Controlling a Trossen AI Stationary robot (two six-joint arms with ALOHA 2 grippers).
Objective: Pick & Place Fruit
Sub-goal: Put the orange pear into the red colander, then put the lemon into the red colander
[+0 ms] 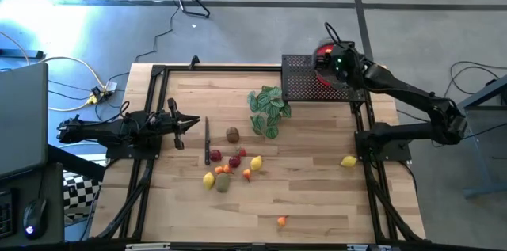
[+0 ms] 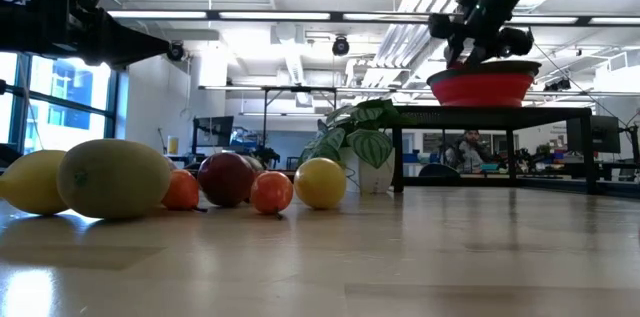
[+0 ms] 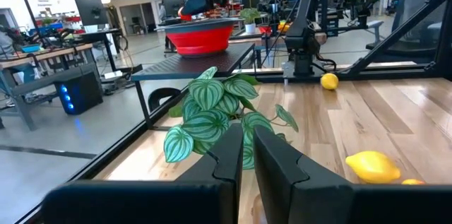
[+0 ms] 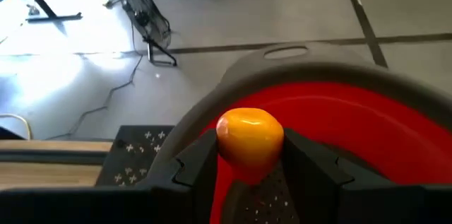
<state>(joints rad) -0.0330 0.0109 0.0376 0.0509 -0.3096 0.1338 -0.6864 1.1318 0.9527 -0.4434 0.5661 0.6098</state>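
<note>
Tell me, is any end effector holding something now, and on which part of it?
The right end effector holds a small orange fruit by its two sides, above the red bowl. The left end effector holds nothing.

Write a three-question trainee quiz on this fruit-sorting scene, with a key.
1. What does the right end effector hold?
2. True or false: the left end effector is above the red bowl.
3. The lone lemon lies nearest: A) the leafy plant sprig, B) the right arm's base, C) the left arm.

Key: 1. A small orange fruit, over the bowl. 2. False. 3. B.
</note>
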